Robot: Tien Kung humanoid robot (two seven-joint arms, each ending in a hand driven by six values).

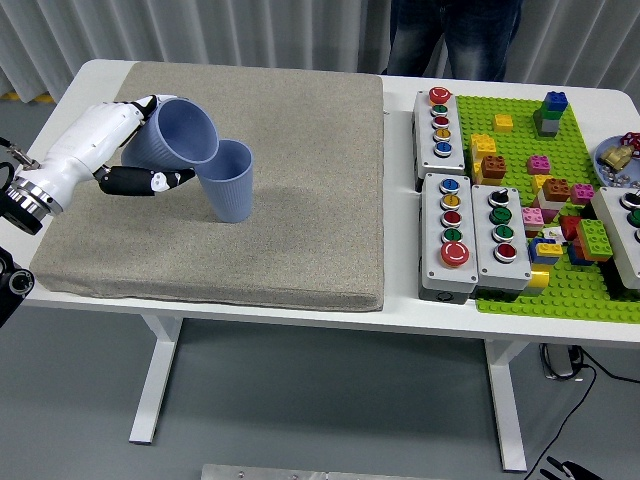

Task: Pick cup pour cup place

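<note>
Gripping a tilted blue cup [177, 134] with fingers curled round its wall, the left hand [128, 150] holds its mouth against the rim of the upright blue cup [229, 181], standing on the grey mat [300, 200] at the worktop's [400, 300] nine o'clock side.

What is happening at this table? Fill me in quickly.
The robot's left hand grips a blue cup and tips it so that its mouth leans over a second cup standing upright on the grey mat. It is mid-pour; nothing can be seen coming out. To the right lie button boxes and a green brick board, untouched. A person stands at the far side, hands out of view. Only the fingertips of the right hand are in view.
</note>
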